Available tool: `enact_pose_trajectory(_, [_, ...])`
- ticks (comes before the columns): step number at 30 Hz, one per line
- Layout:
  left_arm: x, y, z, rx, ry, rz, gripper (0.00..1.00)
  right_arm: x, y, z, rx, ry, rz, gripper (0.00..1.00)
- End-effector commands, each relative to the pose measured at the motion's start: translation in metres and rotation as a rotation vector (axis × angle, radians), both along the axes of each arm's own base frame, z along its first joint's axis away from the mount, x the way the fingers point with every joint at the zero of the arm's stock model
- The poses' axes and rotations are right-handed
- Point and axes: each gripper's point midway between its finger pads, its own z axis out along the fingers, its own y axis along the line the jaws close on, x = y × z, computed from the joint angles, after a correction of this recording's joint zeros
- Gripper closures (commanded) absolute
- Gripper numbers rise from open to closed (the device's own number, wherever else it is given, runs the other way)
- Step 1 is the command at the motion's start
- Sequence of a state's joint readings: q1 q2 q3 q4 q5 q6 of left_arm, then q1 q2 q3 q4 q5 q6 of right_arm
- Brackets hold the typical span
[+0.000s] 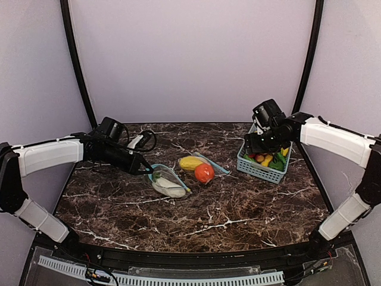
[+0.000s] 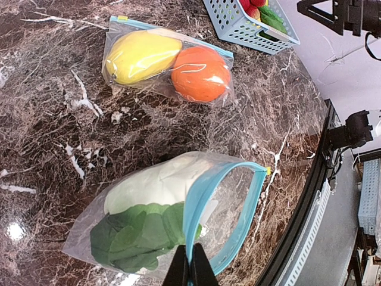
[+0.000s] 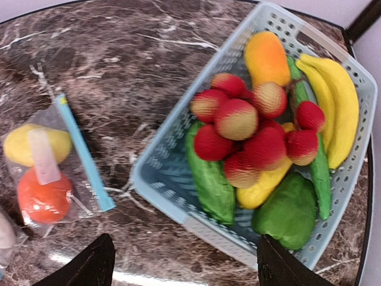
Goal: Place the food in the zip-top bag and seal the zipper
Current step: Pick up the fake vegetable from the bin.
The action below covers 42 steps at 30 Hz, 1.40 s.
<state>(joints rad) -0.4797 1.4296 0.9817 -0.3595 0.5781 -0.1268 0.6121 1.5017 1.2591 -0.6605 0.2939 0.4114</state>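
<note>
We find the left gripper [image 2: 190,265] pinched shut on the blue zipper rim [image 2: 205,196] of a clear plastic zip-top bag [image 2: 83,232]. The bag lies on the dark marble-patterned table [image 1: 208,220].

In the left wrist view its mouth gapes toward the right, closed end to the left. Inside lie a white oblong toy [image 2: 158,185], lengthwise along the bag, and a green leafy toy [image 2: 140,232].

Just beside it, a second clear bag [image 1: 199,167] holds a yellow oblong toy fruit [image 1: 190,162], its long axis left-right in the top view, touching an orange-red toy ball [image 1: 204,173]. Its zipper strip [image 3: 83,155] faces the light blue perforated plastic basket [image 1: 262,170] of toy produce.

The right gripper [image 3: 184,265] hangs above that basket, fingers spread wide and holding nothing.
</note>
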Motion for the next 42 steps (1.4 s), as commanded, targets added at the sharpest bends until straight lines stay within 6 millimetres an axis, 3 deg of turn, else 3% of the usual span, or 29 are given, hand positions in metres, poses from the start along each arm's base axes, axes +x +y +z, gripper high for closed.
enact_pose_trajectory(1, [-0.002, 0.000, 0.004, -0.008, -0.019, -0.013, 0.99, 0.007, -0.045, -0.029, -0.038, 0.108, -0.068, 0.22])
enact_pose_trajectory(5, [-0.003, -0.001, 0.004, -0.012, -0.013, -0.016, 0.99, 0.022, -0.061, -0.045, -0.010, 0.161, -0.032, 0.33])
enact_pose_trajectory(10, [-0.004, -0.002, 0.003, -0.018, -0.001, -0.022, 0.99, 0.036, -0.057, -0.063, 0.023, 0.227, 0.053, 0.48])
enact_pose_trajectory(17, [-0.005, -0.002, 0.003, -0.024, 0.002, -0.026, 0.99, 0.053, -0.042, -0.093, 0.037, 0.297, 0.132, 0.59])
enact_pose_trajectory(23, [-0.006, -0.004, 0.002, -0.031, 0.013, -0.032, 0.99, 0.064, -0.039, -0.112, 0.013, 0.302, 0.150, 0.60])
enact_pose_trajectory(28, [-0.006, -0.005, 0.001, -0.033, 0.019, -0.033, 0.99, 0.062, -0.032, -0.132, -0.012, 0.332, 0.187, 0.60])
enact_pose_trajectory(38, [-0.007, -0.006, 0.001, -0.041, 0.025, -0.039, 0.99, 0.065, -0.022, -0.153, 0.023, 0.347, 0.212, 0.44])
enact_pose_trajectory(42, [-0.007, -0.006, 0.002, -0.043, 0.025, -0.040, 0.99, 0.066, -0.022, -0.161, 0.014, 0.349, 0.204, 0.42])
